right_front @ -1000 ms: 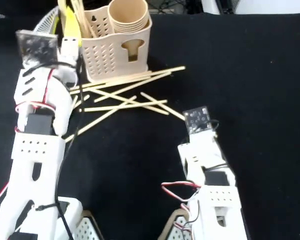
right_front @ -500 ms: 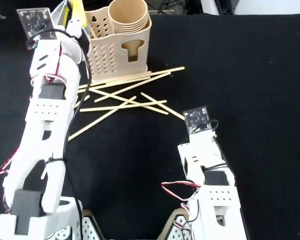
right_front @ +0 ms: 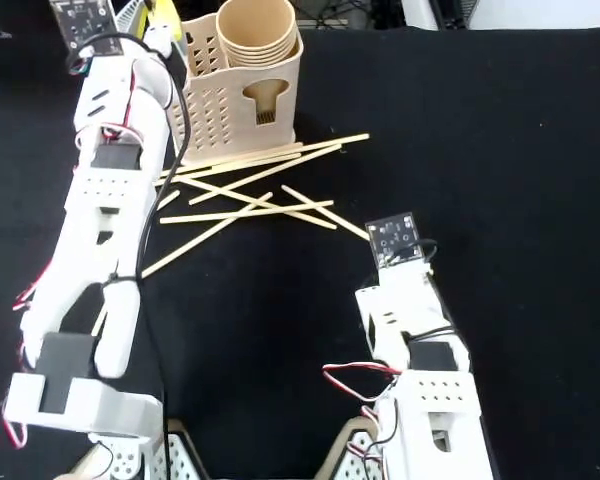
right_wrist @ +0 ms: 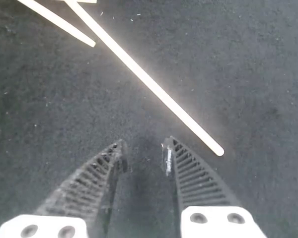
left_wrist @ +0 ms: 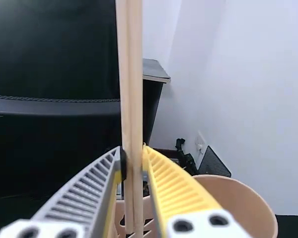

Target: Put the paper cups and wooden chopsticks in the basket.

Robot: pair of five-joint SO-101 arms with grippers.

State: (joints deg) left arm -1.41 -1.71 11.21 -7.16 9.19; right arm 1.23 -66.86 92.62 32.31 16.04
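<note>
A beige perforated basket [right_front: 220, 110] stands at the back left of the black table, with a stack of paper cups [right_front: 258, 35] inside it. Several wooden chopsticks [right_front: 245, 190] lie crossed on the cloth in front of it. My left gripper [left_wrist: 131, 153] is shut on two upright chopsticks [left_wrist: 130, 74], just beside a paper cup's rim [left_wrist: 238, 198]. In the high view the left gripper [right_front: 160, 15] hangs at the basket's back left corner. Low over the cloth, my right gripper [right_wrist: 144, 151] is open and holds nothing, with one chopstick [right_wrist: 144, 77] lying just beyond its tips.
The right arm [right_front: 405, 300] sits at the front centre, its wrist close to the nearest end of the chopstick pile. The left arm [right_front: 105, 200] stretches along the table's left side. Black cloth [right_front: 500, 150] covers the right half of the table.
The left arm has stretched farther back and come down, carrying its chopsticks to the basket's back left corner. The right arm has kept still.
</note>
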